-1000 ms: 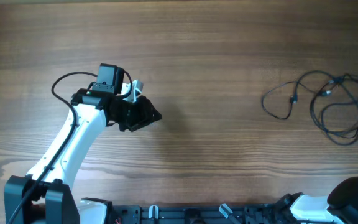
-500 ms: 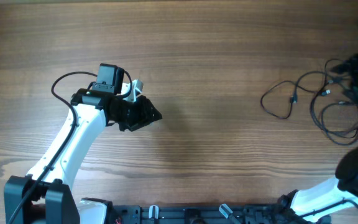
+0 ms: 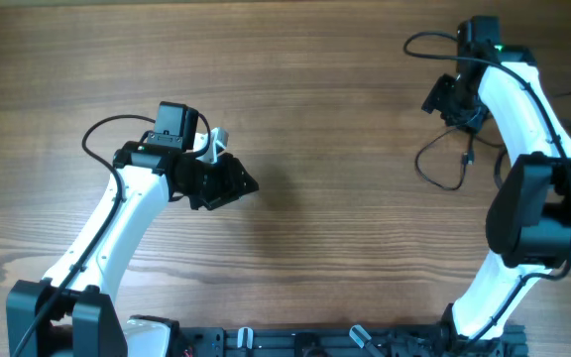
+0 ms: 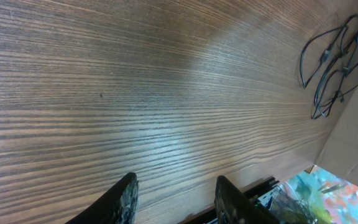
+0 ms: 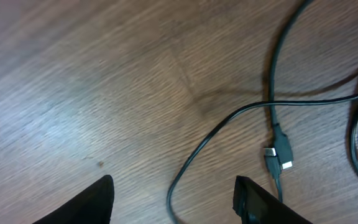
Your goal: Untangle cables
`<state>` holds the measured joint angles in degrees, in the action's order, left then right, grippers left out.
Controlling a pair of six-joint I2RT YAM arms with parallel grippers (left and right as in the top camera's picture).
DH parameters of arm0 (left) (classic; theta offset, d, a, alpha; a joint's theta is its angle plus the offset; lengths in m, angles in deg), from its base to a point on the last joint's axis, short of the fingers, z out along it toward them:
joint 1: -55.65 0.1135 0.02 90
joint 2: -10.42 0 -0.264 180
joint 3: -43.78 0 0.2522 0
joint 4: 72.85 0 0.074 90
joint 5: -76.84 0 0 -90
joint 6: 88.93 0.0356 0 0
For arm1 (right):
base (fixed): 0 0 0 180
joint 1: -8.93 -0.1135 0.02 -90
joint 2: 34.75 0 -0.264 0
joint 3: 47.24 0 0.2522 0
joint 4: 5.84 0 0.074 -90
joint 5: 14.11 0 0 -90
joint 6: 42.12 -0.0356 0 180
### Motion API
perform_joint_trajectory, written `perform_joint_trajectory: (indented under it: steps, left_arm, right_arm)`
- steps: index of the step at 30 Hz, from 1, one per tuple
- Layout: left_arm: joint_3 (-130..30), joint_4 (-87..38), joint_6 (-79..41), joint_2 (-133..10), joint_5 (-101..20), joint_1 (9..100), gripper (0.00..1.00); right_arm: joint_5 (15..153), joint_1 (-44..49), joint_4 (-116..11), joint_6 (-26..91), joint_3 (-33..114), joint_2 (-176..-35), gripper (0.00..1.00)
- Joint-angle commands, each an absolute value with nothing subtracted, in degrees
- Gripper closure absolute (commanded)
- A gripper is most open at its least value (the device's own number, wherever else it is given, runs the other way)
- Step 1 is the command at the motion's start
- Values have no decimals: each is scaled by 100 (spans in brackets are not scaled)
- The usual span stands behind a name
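Note:
The cables are thin black cords lying on the wooden table at the right, and my right arm hides most of them from overhead. My right gripper hovers just behind their left loop. In the right wrist view it is open, with one cord strand running on the table below the gap and a small plug just to the right. My left gripper stands far off at centre left, open over bare wood. The left wrist view catches the cables at its far top right.
The arms' base rail runs along the table's front edge. A thicker black wire loops off my left arm, and another off my right wrist. Beyond the table edge stands a cardboard box.
My right arm has swung up from the bottom right corner across the cables to their left end, and its jaws have gone from shut to open. The left arm has not moved.

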<state>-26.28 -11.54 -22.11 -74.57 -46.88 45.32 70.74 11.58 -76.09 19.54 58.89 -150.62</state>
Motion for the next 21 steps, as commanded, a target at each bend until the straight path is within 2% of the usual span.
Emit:
perform_joint_trajectory:
  steps: [1, 2, 5, 12, 13, 17, 21]
  left_arm:
    - [-2617, -1150, -2163, -7476, -4631, 4539, 58]
    - [-2617, -1148, -2163, -7476, -4631, 4539, 57]
    - [-2617, -1148, -2163, -7476, -4629, 4539, 57]
    - [-2617, -1152, -2163, -7476, -4627, 4539, 56]
    - [-2617, -1150, -2163, -7476, -4627, 4539, 55]
    - [-2617, -1152, -2163, -7476, -4627, 4539, 55]
    - [-2617, -1150, -2163, -7476, -4629, 4539, 55]
  right_arm:
    - [6751, 1150, -7626, 1419, 5863, -15550, 36]
    - [6779, 1150, -7629, 1305, 5863, -15677, 36]
    - [6882, 1150, -7594, 988, 5863, -15908, 45]
    - [6991, 1150, -7491, 866, 5863, -16243, 49]
    - [6993, 1150, -7491, 866, 5863, -16254, 53]
    - [7122, 1152, -7517, 886, 5863, -16256, 96]
    - [7817, 1207, -7648, 1275, 5944, -16208, 96]
